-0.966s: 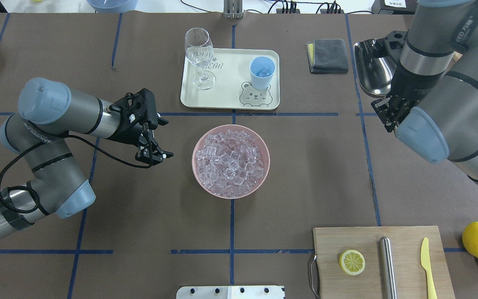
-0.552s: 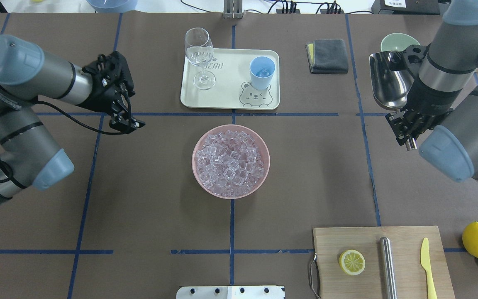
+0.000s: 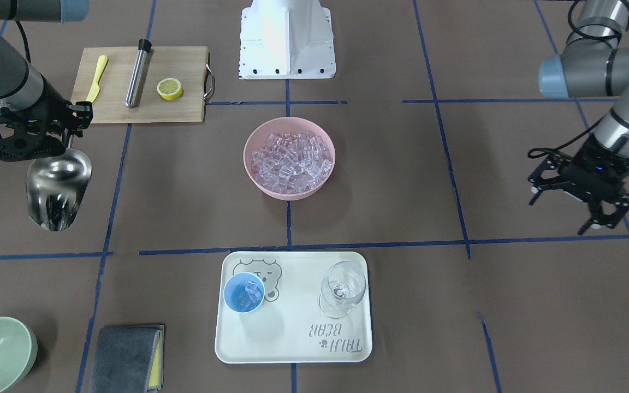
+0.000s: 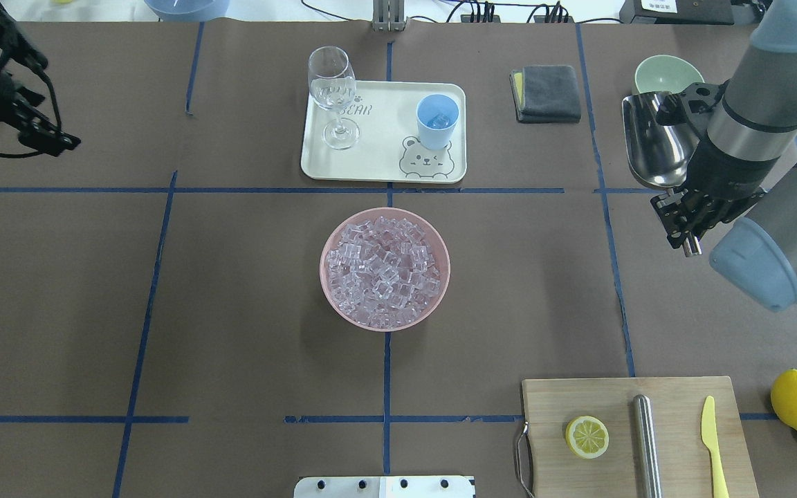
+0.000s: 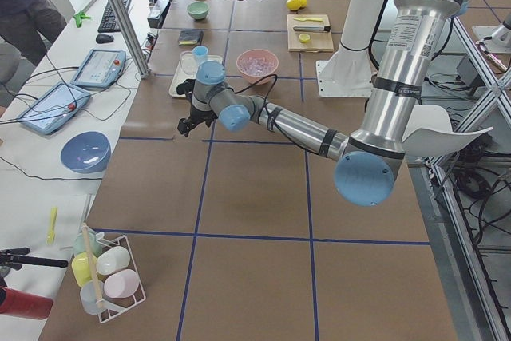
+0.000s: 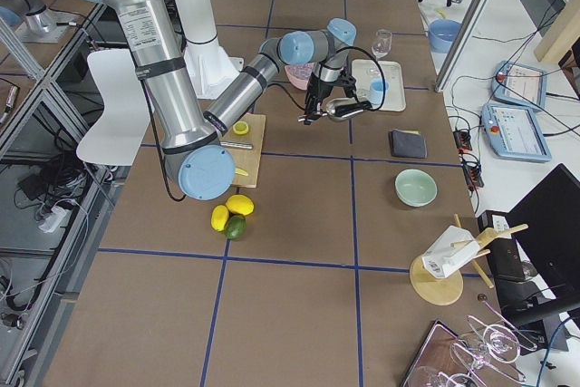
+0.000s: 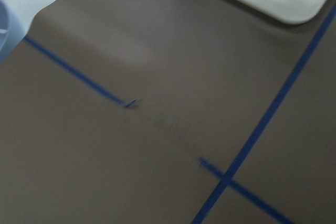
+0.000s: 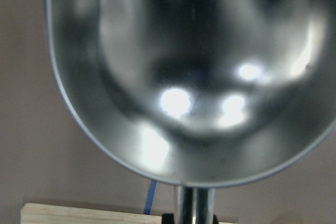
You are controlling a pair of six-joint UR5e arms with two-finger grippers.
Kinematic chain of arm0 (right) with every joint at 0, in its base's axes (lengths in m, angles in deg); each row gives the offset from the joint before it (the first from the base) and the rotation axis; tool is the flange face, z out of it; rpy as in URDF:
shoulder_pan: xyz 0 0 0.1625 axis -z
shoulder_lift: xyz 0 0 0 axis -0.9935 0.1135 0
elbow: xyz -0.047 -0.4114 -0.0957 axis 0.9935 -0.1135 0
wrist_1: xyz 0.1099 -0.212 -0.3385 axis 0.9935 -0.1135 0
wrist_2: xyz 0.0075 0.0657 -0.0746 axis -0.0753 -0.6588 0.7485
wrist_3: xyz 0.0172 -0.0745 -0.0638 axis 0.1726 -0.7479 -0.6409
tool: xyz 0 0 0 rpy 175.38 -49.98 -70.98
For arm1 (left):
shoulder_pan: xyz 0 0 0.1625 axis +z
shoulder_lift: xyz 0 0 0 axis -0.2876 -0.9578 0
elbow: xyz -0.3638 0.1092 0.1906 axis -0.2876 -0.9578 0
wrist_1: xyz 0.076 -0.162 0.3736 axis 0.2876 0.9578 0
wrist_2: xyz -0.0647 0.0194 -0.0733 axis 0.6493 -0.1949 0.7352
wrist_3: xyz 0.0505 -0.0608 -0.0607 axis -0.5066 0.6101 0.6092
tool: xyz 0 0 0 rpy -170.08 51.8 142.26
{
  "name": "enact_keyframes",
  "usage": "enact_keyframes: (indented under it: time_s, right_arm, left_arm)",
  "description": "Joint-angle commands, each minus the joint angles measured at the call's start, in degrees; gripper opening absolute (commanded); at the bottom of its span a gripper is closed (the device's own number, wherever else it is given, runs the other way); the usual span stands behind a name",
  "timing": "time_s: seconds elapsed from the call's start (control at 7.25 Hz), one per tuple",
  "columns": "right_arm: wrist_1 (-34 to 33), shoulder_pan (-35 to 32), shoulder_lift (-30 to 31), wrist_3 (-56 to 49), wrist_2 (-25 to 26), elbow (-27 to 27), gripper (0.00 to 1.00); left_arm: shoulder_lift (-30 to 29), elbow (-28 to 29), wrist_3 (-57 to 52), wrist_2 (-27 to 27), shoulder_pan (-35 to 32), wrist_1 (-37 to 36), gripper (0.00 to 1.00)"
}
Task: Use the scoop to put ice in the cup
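My right gripper [image 4: 683,209] is shut on the thin rod handle of the steel scoop [image 4: 651,142], held above the table at the right. The scoop's trough [image 8: 184,77] is empty. The light-blue cup [image 4: 438,121] stands on the cream tray [image 4: 378,166] and holds a few ice cubes [image 3: 249,295]. Most of the ice [image 4: 385,266] is heaped in the pink bowl [image 4: 326,252] at the table's centre. My left gripper [image 3: 603,222] is open and empty, far out at the left edge [image 4: 52,140].
A wine glass [image 4: 333,90] shares the tray. A grey cloth [image 4: 547,92] and a pale green bowl [image 4: 665,69] lie behind the scoop. The cutting board [image 4: 613,401] at the near right carries a lemon half, a steel cylinder and a yellow knife. Whole lemons [image 4: 796,400] sit beside it.
My left arm has swung away from the bowl to the table's far left edge. My right arm has carried the scoop a little further right and toward me.
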Motion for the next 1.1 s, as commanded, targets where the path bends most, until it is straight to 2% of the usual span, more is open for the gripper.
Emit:
enact_keyframes:
  time_s: [0.0, 0.14, 0.41, 0.69, 0.83, 0.97]
  right_arm:
    - [0.0, 0.0, 0.1, 0.0, 0.0, 0.1, 0.00]
    - [0.0, 0.0, 0.1, 0.0, 0.0, 0.1, 0.00]
    - [0.0, 0.0, 0.1, 0.0, 0.0, 0.1, 0.00]
    - [0.0, 0.1, 0.2, -0.2, 0.0, 0.0, 0.00]
    - [0.3, 0.1, 0.4, -0.2, 0.0, -0.1, 0.00]
    - [2.7, 0.1, 2.2, -0.2, -0.2, -0.3, 0.00]
  left_arm:
    - [1.4, 0.5, -6.5, 2.7, -10.9, -11.7, 1.00]
    - [1.2, 0.8, -6.6, 6.6, -14.8, -22.4, 1.00]
    - [1.9, 1.9, -6.6, 6.4, -18.1, -31.4, 1.00]
    - [7.3, 2.1, -8.3, 8.9, -28.1, -30.5, 1.00]
    - [9.7, 1.8, -10.2, 12.3, -29.7, -29.8, 1.00]
    - [10.0, 1.8, -9.7, 12.2, -29.8, -30.1, 1.00]
